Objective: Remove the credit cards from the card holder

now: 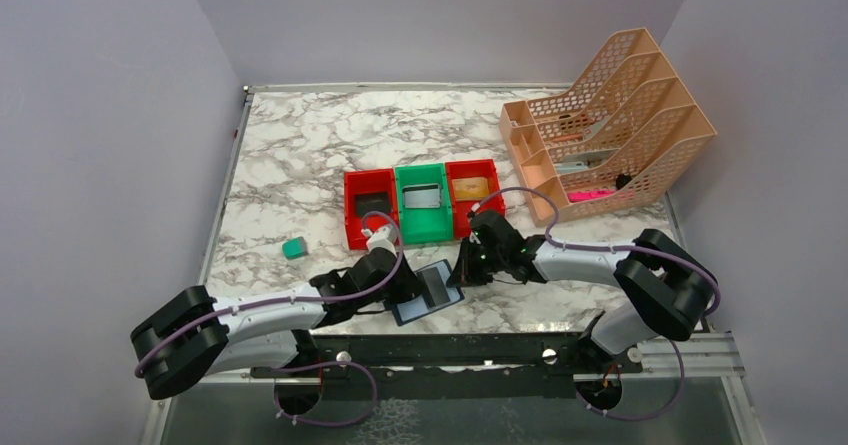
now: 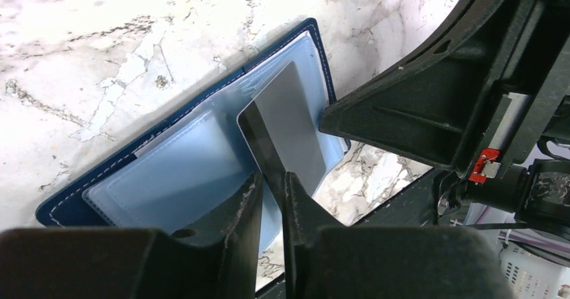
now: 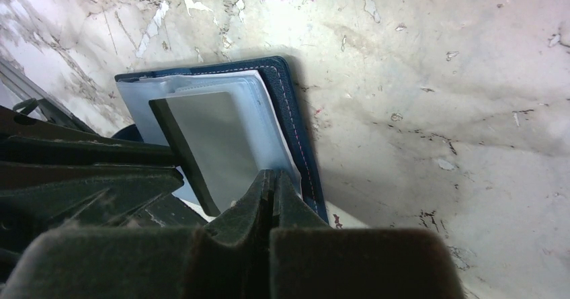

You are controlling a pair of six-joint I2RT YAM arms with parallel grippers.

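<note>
The navy card holder (image 1: 425, 296) lies open on the marble table (image 1: 300, 155) near its front edge, with the left gripper (image 2: 272, 186) about to pinch the silver-grey card (image 2: 294, 130) and the right gripper (image 3: 270, 186) closed tight at the holder's rim.

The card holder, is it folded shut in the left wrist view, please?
No, the card holder lies open, pale pockets up, a grey card sticking out.

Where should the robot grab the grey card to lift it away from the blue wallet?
Best by the raised end nearest the left arm. The grey card is tilted, with that end lifted off the card holder, so thin fingers can close one on each face there. The left gripper comes from that side and is about to pinch it. The far end lies too flat.
</note>
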